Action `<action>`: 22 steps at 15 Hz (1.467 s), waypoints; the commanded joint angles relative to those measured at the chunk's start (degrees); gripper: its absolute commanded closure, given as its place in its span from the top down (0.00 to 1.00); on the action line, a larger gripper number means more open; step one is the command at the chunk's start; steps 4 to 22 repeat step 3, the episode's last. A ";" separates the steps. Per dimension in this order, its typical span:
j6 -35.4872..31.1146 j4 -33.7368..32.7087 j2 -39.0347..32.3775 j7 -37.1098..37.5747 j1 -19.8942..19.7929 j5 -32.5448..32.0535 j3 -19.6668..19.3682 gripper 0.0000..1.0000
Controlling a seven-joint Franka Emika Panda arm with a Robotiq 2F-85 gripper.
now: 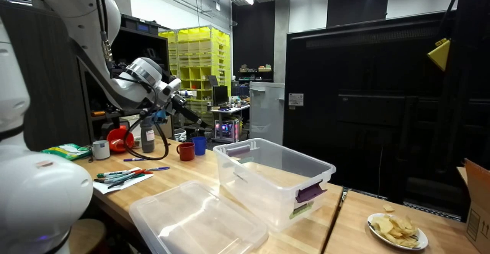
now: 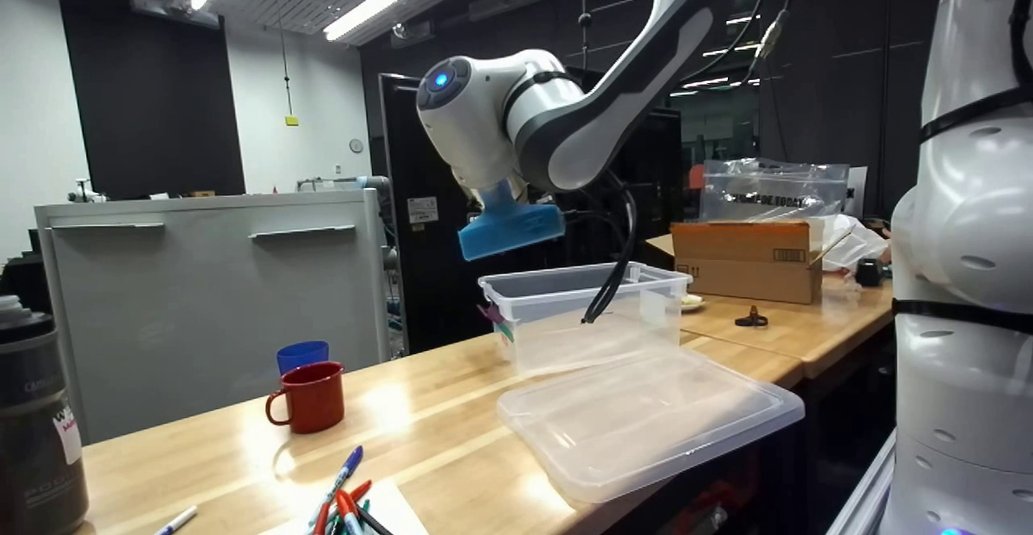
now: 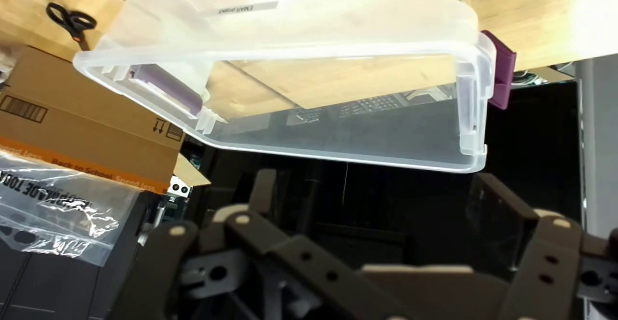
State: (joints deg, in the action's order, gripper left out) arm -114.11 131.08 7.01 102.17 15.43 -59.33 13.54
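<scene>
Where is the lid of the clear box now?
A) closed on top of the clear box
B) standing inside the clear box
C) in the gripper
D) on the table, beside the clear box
D: in both exterior views the lid lies on the table beside the clear box, whose top is open.

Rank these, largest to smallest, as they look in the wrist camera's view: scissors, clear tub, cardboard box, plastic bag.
1. Clear tub
2. Cardboard box
3. Plastic bag
4. Scissors
The cardboard box and bag run off the picture's edge, so only their visible parts are ranked.
</scene>
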 commanded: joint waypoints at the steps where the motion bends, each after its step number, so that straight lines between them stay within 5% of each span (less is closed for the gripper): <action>1: 0.07 -0.11 -0.01 -0.17 -0.62 0.16 0.66 1.00; 22: 0.05 -0.11 -0.01 -0.21 -0.62 0.17 0.66 1.00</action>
